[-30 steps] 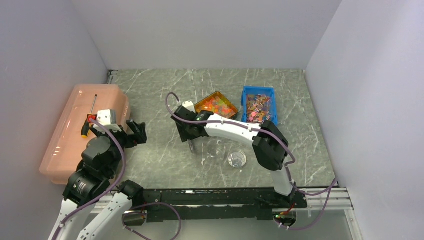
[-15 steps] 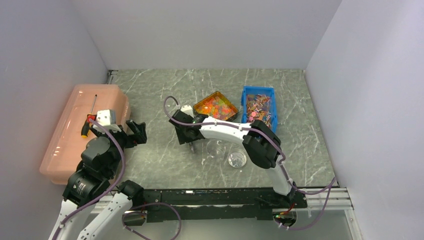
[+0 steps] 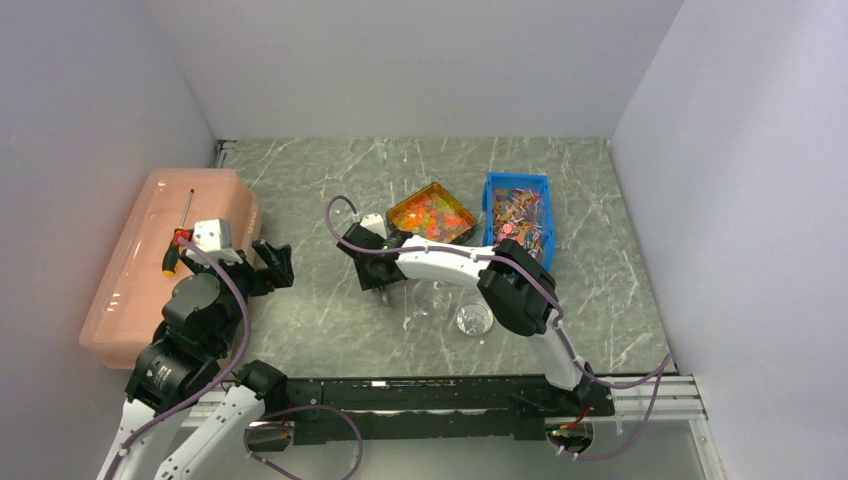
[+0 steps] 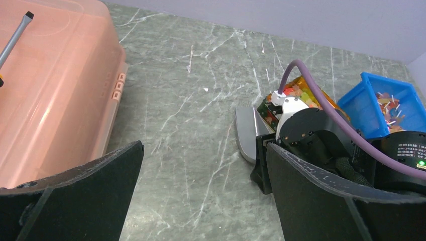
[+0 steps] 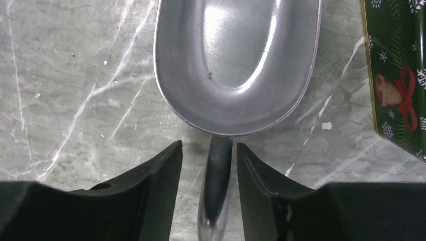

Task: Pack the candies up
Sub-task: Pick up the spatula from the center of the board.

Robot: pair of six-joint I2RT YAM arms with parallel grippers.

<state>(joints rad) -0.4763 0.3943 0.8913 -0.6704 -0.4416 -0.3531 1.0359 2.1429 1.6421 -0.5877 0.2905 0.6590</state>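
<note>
The candies (image 3: 430,213), tiny glossy orange, yellow, red and green pieces, fill an orange tin at the table's middle; they also show in the left wrist view (image 4: 301,95). A metal scoop (image 5: 236,65) lies empty on the marble just left of the tin. Its handle (image 5: 217,181) runs back between the fingers of my right gripper (image 5: 208,148), which straddles it with a thin gap on each side. From above, the right gripper (image 3: 378,272) hangs low over the scoop (image 3: 384,292). My left gripper (image 3: 272,265) stands wide open and empty over bare table near the pink box.
A blue bin (image 3: 517,215) of wrapped pieces stands right of the tin. Two clear cups (image 3: 474,318) stand near the right arm. A pink lidded box (image 3: 165,260) with a screwdriver (image 3: 180,235) on top lies at the left. The tin's green patterned side (image 5: 397,80) is close by.
The right gripper has shifted a little left and lower over the scoop's handle, and its fingers have narrowed round it. The left arm has not moved.
</note>
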